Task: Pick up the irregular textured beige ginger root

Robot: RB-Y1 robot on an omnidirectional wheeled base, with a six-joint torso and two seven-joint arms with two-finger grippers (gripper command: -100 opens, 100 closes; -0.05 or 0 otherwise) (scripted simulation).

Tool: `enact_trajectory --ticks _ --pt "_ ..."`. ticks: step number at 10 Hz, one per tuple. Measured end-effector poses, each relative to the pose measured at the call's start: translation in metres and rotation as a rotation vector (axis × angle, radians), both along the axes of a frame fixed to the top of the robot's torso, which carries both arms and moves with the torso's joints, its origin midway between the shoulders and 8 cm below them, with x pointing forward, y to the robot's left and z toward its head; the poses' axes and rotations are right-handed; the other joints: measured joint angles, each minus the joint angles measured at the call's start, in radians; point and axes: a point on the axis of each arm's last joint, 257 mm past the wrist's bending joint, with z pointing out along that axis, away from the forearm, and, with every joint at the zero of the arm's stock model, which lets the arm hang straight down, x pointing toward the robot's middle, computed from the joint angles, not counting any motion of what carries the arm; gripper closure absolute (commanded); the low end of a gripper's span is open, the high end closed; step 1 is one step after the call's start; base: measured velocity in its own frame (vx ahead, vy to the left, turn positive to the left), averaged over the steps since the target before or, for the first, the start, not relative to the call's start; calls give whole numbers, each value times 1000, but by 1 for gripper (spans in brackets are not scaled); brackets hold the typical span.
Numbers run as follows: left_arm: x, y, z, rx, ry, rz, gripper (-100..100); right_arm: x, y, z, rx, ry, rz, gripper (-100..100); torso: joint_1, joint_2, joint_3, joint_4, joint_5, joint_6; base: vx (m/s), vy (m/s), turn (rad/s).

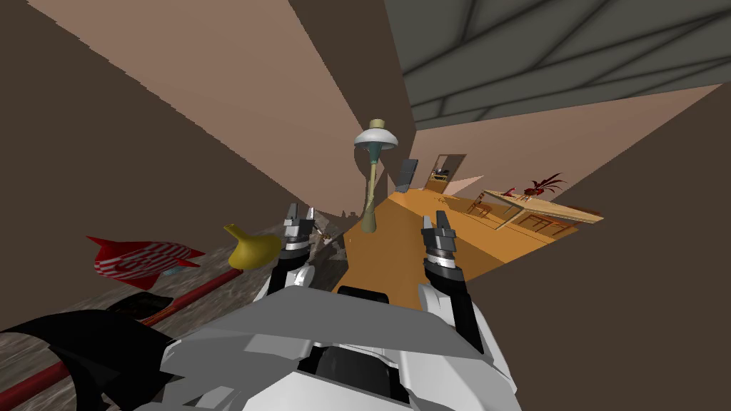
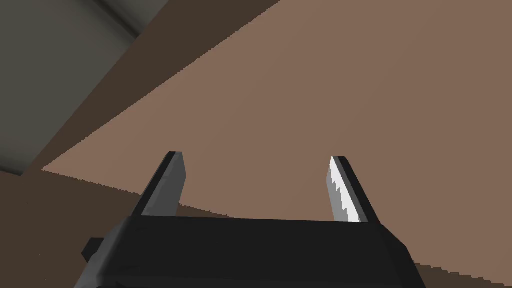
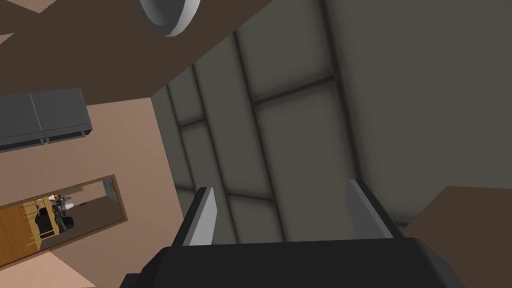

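Head view, walls [image 1: 143, 143]: flat, matte brown planes with no texture, rising behind the floor lamp [image 1: 371, 178] and on both sides of it.
Ceiling [image 1: 571, 50]: dull grey panels split by darker seams, above and to the right of the lamp.
Floor [image 1: 400, 250]: smooth orange boards that look like wood, spreading from the lamp's foot toward the right.
Speckled surface [image 1: 93, 303]: mottled grey-brown and rough-looking, lying left of the lamp's foot.
Table [image 1: 550, 207]: long pale wooden top on thin legs, well to the right of the lamp, with slatted chairs [image 1: 480, 205] beside it and a spiky red plant [image 1: 544, 185] on top.
Lamp itself: white dome shade with a small beige cap, on a slim, slightly knobbly olive stem that flares to a cone foot.
Striped thing [image 1: 146, 260]: red and finned, with a body banded red and white, well left of the lamp on the speckled surface.
Long handle [image 1: 193, 291]: straight red rod ending by the yellow thing, left of the lamp.
Yellow thing [image 1: 253, 251]: smooth gourd shape with a curled neck, between the striped thing and the lamp.
Left gripper [image 1: 300, 212]: just left of the lamp's foot, beside the yellow thing. Its thin blades [image 2: 167, 185] are spread apart with nothing between them.
Right gripper [image 1: 434, 220]: right of the lamp's foot, over the orange boards. Its fingers [image 3: 202, 215] are parted and hold nothing.
Ginger root: small jagged brown bits [image 1: 325, 234] lie between the left gripper and the lamp's foot, too small to tell whether one is the root.
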Motion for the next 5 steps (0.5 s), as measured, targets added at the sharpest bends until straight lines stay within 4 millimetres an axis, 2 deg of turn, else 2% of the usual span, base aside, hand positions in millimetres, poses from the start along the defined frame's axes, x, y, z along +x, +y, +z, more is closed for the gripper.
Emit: enact_trajectory --ticks 5 --pt "18 8 -18 73 122 -27 -100 0 0 0 0 0 0 0 1 4 3 1 0 0 -49 5 -4"
